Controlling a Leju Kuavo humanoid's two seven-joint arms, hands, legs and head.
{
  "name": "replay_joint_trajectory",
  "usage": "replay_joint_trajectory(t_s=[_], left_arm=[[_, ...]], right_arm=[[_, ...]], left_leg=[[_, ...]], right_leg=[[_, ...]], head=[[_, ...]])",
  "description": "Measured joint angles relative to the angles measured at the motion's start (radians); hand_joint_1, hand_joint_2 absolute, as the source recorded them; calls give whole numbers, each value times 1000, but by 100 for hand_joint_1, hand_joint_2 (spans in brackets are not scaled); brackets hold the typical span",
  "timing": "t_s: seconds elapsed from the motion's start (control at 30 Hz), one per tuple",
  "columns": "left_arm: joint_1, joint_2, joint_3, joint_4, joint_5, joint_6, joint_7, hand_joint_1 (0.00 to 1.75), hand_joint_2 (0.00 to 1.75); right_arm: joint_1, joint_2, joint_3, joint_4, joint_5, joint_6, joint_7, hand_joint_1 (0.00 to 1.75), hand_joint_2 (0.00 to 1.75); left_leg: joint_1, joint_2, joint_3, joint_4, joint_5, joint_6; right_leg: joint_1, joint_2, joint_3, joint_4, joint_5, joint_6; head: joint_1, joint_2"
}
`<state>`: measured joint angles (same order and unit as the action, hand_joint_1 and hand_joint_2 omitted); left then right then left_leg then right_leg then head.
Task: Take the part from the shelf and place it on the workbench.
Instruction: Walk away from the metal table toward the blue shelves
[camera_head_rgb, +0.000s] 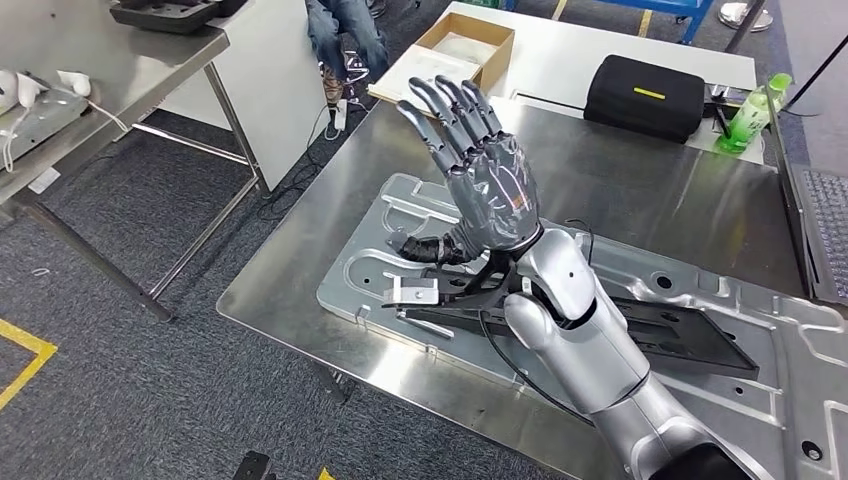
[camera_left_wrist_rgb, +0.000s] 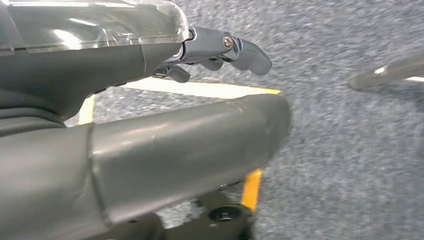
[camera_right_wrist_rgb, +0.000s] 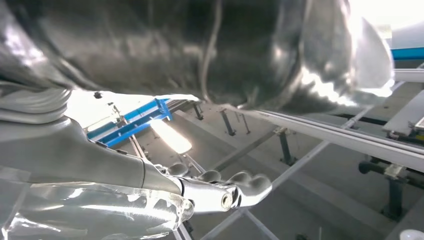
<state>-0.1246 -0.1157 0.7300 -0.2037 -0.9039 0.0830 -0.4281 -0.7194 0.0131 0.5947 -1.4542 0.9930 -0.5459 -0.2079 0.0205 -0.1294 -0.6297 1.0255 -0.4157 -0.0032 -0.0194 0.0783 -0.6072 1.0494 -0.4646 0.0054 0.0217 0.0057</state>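
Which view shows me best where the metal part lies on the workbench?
The head view: the metal part lies flat on the workbench, under the raised, open right hand. The right wrist view looks upward; the left wrist view faces carpet.

A black case, a green bottle and an open cardboard box sit on the white desk; grey carpet carries yellow tape.
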Motion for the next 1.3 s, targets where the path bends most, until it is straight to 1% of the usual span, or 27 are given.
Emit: replay_joint_trajectory(t_s=[0.03,0.1,0.17,0.2,0.23,0.27,0.3,0.33,0.4,0.47,0.53,0.6,0.67,0.7,0.73,0.77,0.8,0.83,0.9,0.97,1.03,1.07,1.13,1.2,1.23,1.27,1.3], left_arm=[[9,4,0,0,0,-1,1,0,0],[21,9,1,0,1,-4,0,0,0],[25,11,1,0,3,-8,-2,0,0],[27,11,2,0,4,-9,-4,0,0],[30,11,2,0,4,-10,-5,0,0],[34,11,3,0,4,-10,-6,0,0],[38,12,3,0,4,-10,-7,0,0],[40,13,4,0,5,-10,-9,0,0],[41,14,5,0,7,-10,-14,0,0],[41,16,7,0,11,-10,-19,0,0],[43,16,14,0,19,-13,-26,0,0],[45,15,22,0,29,-19,-33,0,0],[43,14,28,0,36,-24,-37,0,0],[42,14,30,0,38,-25,-38,0,0],[41,14,32,0,40,-27,-40,0,0],[41,13,35,0,41,-28,-41,0,0],[43,13,37,0,42,-30,-43,0,0],[44,12,40,0,43,-33,-45,0,0],[44,10,45,0,45,-38,-49,0,0],[44,8,48,0,46,-40,-49,0,0],[48,8,50,0,45,-38,-48,0,0],[51,8,52,0,45,-38,-48,0,0],[53,8,54,0,44,-37,-48,0,0],[50,7,54,0,40,-37,-46,0,0],[49,7,54,0,38,-37,-44,0,0],[49,7,54,0,36,-36,-42,0,0],[50,7,54,0,34,-36,-40,0,0]], right_arm=[[0,-2,0,0,0,0,0,0,0],[0,-3,0,0,-1,-1,0,0,0],[4,-7,0,0,-2,-2,0,0,0],[7,-9,0,0,-3,-3,0,0,0],[10,-11,0,1,-3,-3,0,0,0],[12,-12,0,2,-3,-3,0,0,0],[13,-12,0,2,-3,-3,0,0,0],[13,-12,0,3,-3,-3,0,0,0],[11,-12,0,4,-3,-3,0,0,0],[7,-13,0,7,-3,-2,-1,0,0],[-1,-13,0,11,-2,3,-2,0,0],[-13,-12,0,16,-1,8,-3,0,0],[-24,-12,0,19,0,10,-5,0,0],[-26,-13,0,21,0,10,-6,0,0],[-26,-14,0,24,0,11,-6,0,0],[-26,-14,0,27,0,11,-6,0,0],[-27,-15,0,29,1,14,-6,0,0],[-28,-15,0,30,1,17,-6,0,0],[-33,-18,0,30,2,23,-4,0,0],[-36,-22,0,28,2,27,0,0,0],[-38,-26,0,25,3,28,4,0,0],[-40,-28,0,23,4,28,4,0,0],[-43,-29,0,20,5,28,6,0,0],[-45,-32,0,19,9,29,8,0,0],[-44,-35,0,18,12,30,11,0,0],[-43,-38,0,15,15,31,14,0,0],[-42,-43,0,12,18,31,18,0,0]], left_leg=[[1,1,-2,1,-1,-6],[-2,42,-22,44,-28,-14],[-5,99,-77,163,-91,-19],[-4,112,-107,229,-119,-21],[-3,119,-125,273,-133,-22],[-3,122,-125,280,-128,-22],[-3,126,-102,245,-106,-20],[-4,135,-64,179,-74,-16],[-13,176,9,44,-33,-1],[-21,195,30,-3,-28,12],[-19,173,30,-8,-20,21],[-12,155,33,-18,-11,31],[-9,136,32,-23,-5,39],[-9,125,30,-23,-3,41],[-9,113,28,-21,-2,42],[-9,99,28,-20,-2,42],[-9,86,27,-16,-3,41],[-8,72,27,-12,-4,39],[-7,48,21,-1,-8,31],[-6,28,11,3,-7,18],[-2,9,4,0,-3,3],[-2,13,1,4,-5,-3],[-4,57,-26,62,-41,-11],[-3,106,-84,185,-102,-16],[-2,116,-110,241,-123,-18],[-1,121,-122,268,-126,-19],[-1,124,-116,259,-113,-18]], right_leg=[[-1,-11,2,-5,2,-6],[-4,-38,7,-14,7,-19],[0,-69,9,-17,6,-28],[3,-85,8,-17,5,-30],[6,-100,8,-16,5,-32],[8,-114,8,-16,4,-32],[10,-127,9,-16,4,-32],[11,-138,10,-16,3,-31],[16,-158,12,-15,1,-28],[21,-175,13,-15,0,-20],[22,-187,16,-15,-2,-10],[18,-155,6,15,-27,1],[13,-103,-38,117,-87,8],[12,-92,-69,182,-116,10],[10,-86,-93,232,-131,12],[9,-83,-105,253,-127,13],[6,-81,-96,232,-102,14],[3,-75,-71,177,-64,15],[-5,-32,-15,52,-11,14],[-6,-2,5,3,-5,11],[-4,-16,8,-4,-2,2],[-5,-27,11,-9,0,-5],[-9,-52,17,-19,5,-19],[-2,-79,18,-21,4,-26],[0,-92,18,-20,3,-27],[2,-106,18,-20,1,-27],[3,-118,18,-19,0,-27]], head=[[0,0],[-3,0],[-6,0],[-6,0],[-6,0],[-6,0],[-6,0],[-6,0],[-5,0],[-5,0],[-5,0],[-5,0],[-4,0],[-4,0],[-4,0],[-4,0],[-4,0],[-4,0],[-4,0],[-5,0],[-5,0],[-5,0],[-8,0],[-11,0],[-10,0],[-10,0],[-11,0]])
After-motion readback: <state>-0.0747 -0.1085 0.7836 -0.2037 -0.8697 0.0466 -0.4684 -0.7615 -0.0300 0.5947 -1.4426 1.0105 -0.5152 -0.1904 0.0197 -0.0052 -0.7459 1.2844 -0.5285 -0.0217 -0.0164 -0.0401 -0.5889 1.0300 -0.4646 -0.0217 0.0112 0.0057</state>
